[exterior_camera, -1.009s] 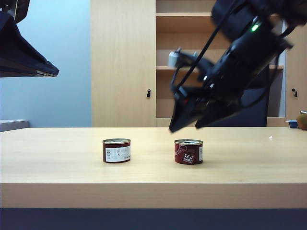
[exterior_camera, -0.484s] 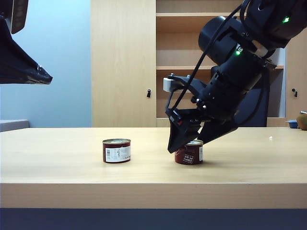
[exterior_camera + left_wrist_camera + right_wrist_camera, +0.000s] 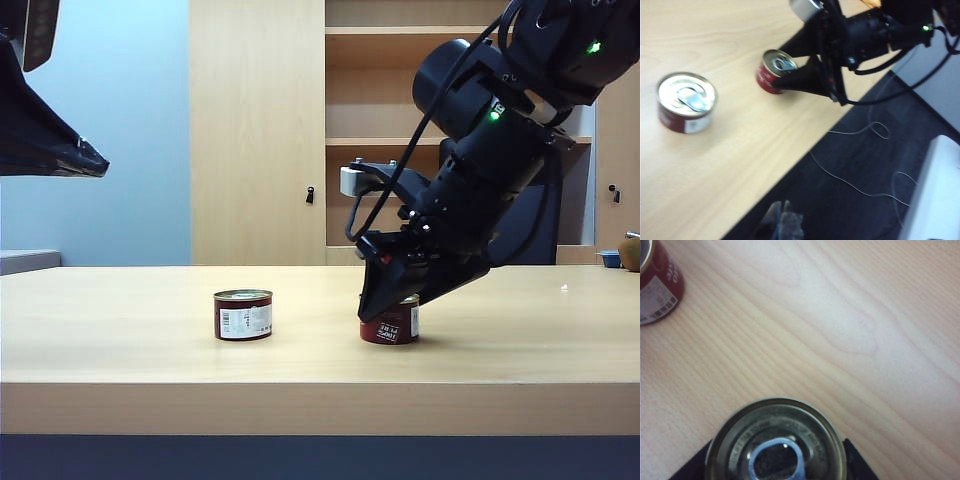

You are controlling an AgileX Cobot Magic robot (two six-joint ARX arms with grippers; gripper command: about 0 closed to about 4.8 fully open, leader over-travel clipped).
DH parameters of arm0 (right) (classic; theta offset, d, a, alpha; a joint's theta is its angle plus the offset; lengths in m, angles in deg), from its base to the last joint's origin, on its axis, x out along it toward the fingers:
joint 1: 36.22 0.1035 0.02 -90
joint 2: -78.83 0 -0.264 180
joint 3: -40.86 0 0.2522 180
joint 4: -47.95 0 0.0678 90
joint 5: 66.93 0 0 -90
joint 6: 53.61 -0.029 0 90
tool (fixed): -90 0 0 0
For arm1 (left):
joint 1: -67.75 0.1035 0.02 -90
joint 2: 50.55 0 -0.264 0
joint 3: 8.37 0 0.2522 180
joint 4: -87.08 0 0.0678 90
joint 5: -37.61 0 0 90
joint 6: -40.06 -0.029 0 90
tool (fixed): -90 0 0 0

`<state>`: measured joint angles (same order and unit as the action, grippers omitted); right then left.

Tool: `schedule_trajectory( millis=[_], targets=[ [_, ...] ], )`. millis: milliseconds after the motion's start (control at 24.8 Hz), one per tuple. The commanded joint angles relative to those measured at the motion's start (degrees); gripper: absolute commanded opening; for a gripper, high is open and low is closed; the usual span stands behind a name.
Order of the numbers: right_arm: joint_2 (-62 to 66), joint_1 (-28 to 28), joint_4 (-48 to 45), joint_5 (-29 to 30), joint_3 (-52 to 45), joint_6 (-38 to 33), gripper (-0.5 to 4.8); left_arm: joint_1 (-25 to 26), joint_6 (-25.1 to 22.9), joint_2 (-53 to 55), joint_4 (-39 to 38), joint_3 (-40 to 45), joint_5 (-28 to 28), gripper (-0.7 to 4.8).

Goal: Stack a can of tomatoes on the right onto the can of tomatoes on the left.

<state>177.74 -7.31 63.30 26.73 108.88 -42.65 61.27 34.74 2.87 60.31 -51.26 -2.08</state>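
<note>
Two cans stand upright on the counter (image 3: 120,330): from outside, my right tool (image 3: 392,300) straddles the right can (image 3: 392,322), the left can (image 3: 243,314) well off beyond it. My left tool's camera shows its own jaws shut at the bottom edge, and fingers flanking that can (image 3: 774,72). My right wrist shows the lid (image 3: 776,440) centred between fingertips (image 3: 855,460); whether they grip yet, I cannot tell.

The right can (image 3: 776,440) carries embossed lettering ringing its lid around the pull tab, too blurred to read. Its side label (image 3: 392,330) shows white print, illegible. The left can (image 3: 243,314), well apart from the right can, bears a white panel with fine print and barcode-like marks, unreadable.
</note>
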Motion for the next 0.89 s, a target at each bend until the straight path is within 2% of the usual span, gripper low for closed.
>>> schedule_trajectory(
  millis=[40, 161, 283, 444, 727, 888],
  targets=[
    [-0.3, 0.7, -0.7, 0.1, 1.7, 0.0, 2.55, 0.0, 0.0, -0.3, 2.3, -0.2, -2.8, -0.05],
    [-0.3, 1.0, -0.4, -0.2, 4.0, 0.0, 2.29, 0.0, -0.1, -0.3, 3.5, -0.2, -2.9, -0.05],
    [-0.3, 1.6, -0.1, 0.5, 7.2, 0.0, 2.29, 0.0, -0.3, -0.3, 3.7, -0.2, -3.6, -0.05],
    [2.5, 5.6, -0.1, 0.5, 13.6, 0.0, 2.29, 0.1, -0.2, -0.3, 3.8, -0.2, -10.4, -0.05],
    [8.4, 10.1, 1.7, 0.2, 20.7, 0.0, 2.29, 0.2, -0.3, -1.4, 4.4, -0.2, -10.7, -0.05],
    [10.8, 10.9, 3.9, 0.5, 23.1, 0.0, 2.3, 0.3, -0.3, -2.3, 5.2, -0.2, -10.7, -0.05]
  ],
)
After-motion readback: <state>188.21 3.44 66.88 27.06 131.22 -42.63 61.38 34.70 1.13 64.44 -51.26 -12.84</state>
